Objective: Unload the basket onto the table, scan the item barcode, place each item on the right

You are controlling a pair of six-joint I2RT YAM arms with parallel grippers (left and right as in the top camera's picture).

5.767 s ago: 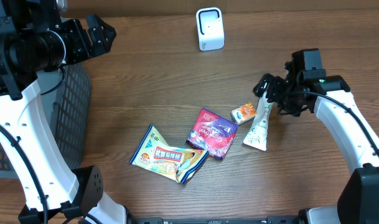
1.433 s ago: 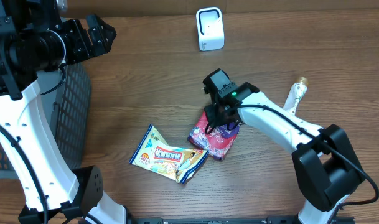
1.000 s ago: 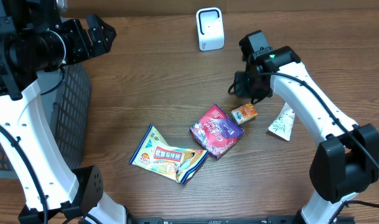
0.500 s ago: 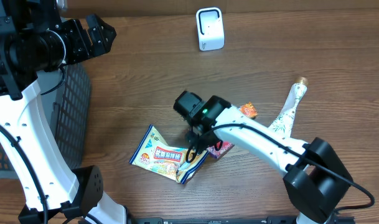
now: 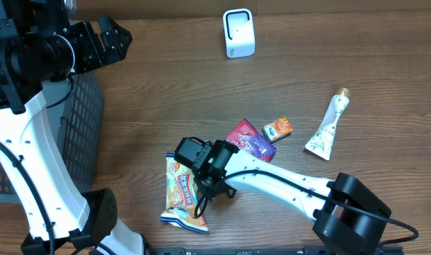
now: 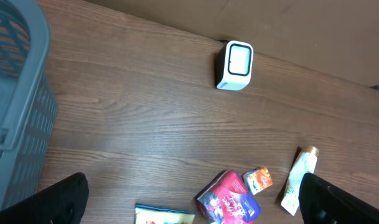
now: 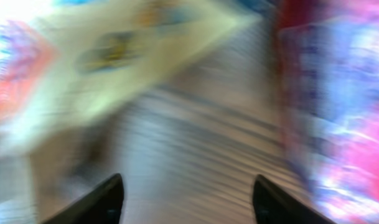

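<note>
A white barcode scanner (image 5: pixel 238 32) (image 6: pixel 234 65) stands at the back of the table. A yellow snack packet (image 5: pixel 181 204) (image 7: pixel 114 56) lies near the front. Beside it are a red-purple packet (image 5: pixel 252 140) (image 6: pixel 229 198) (image 7: pixel 338 93), a small orange packet (image 5: pixel 278 129) (image 6: pixel 259 179) and a white tube (image 5: pixel 328 126) (image 6: pixel 299 177). My right gripper (image 5: pixel 203 195) (image 7: pixel 188 193) hangs open low over the yellow packet's right edge, with only bare wood between its fingers; its view is blurred. My left gripper (image 5: pixel 119 35) (image 6: pixel 192 193) is open and high at the back left, holding nothing.
A grey basket (image 5: pixel 84 134) (image 6: pixel 15 93) stands at the left edge of the table. My right arm (image 5: pixel 286 188) stretches across the front right. The table is brown wood.
My right arm has swung from near the white tube down to the front left and its jaws have opened. The yellow packet has turned lengthwise and slid toward the front. The left arm is still.
</note>
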